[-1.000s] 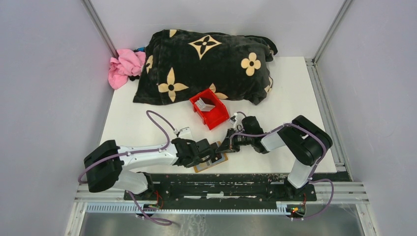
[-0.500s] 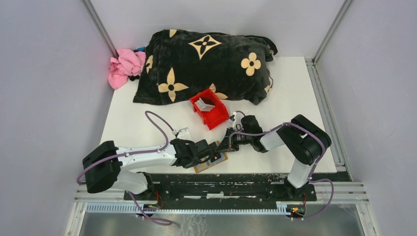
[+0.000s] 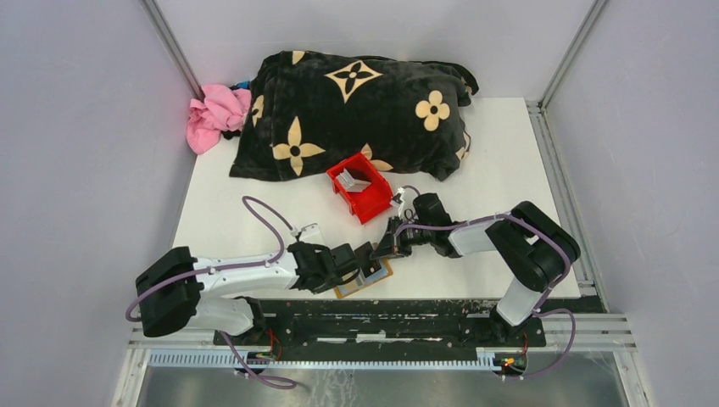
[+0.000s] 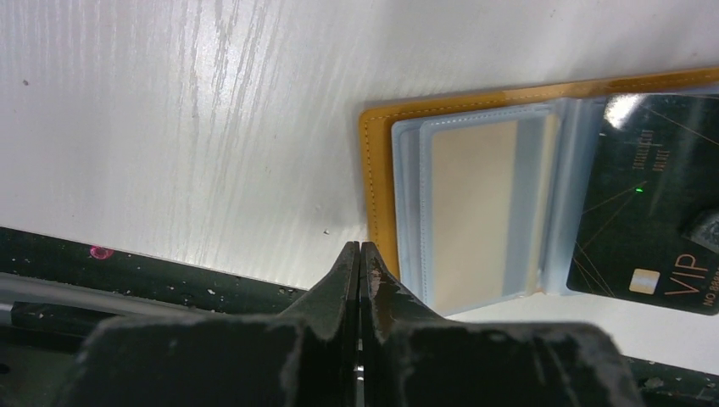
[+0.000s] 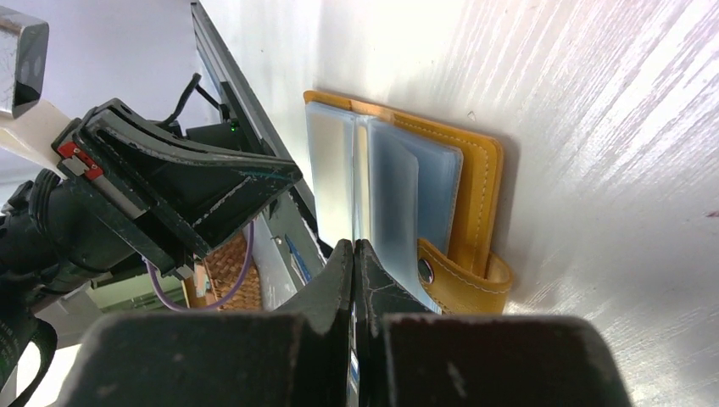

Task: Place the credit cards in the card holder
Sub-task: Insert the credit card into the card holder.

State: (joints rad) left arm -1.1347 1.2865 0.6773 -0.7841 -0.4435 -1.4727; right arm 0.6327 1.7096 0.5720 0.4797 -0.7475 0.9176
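The tan card holder (image 3: 352,289) lies open near the table's front edge, its clear pockets (image 4: 475,212) facing up. A black card marked VIP (image 4: 653,203) is held over the holder by my right gripper. My left gripper (image 4: 360,246) is shut with nothing between its jaws, just off the holder's tan edge (image 4: 373,170). My right gripper (image 5: 353,244) is shut too, its tips pinching the black card above the holder (image 5: 479,195). Both grippers, the left gripper (image 3: 366,268) and the right gripper (image 3: 383,252), meet over it. White and grey credit cards (image 3: 352,181) stand in the red bin (image 3: 373,203).
A black blanket with tan flowers (image 3: 356,110) fills the back of the table, with a pink cloth (image 3: 216,114) at its left. The holder's strap with a snap (image 5: 458,280) sticks out at one side. The black rail (image 4: 127,280) runs along the table's front edge.
The left gripper's jaws have closed fully, and the left arm has slid a little to the left. The right gripper has shifted slightly left over the holder.
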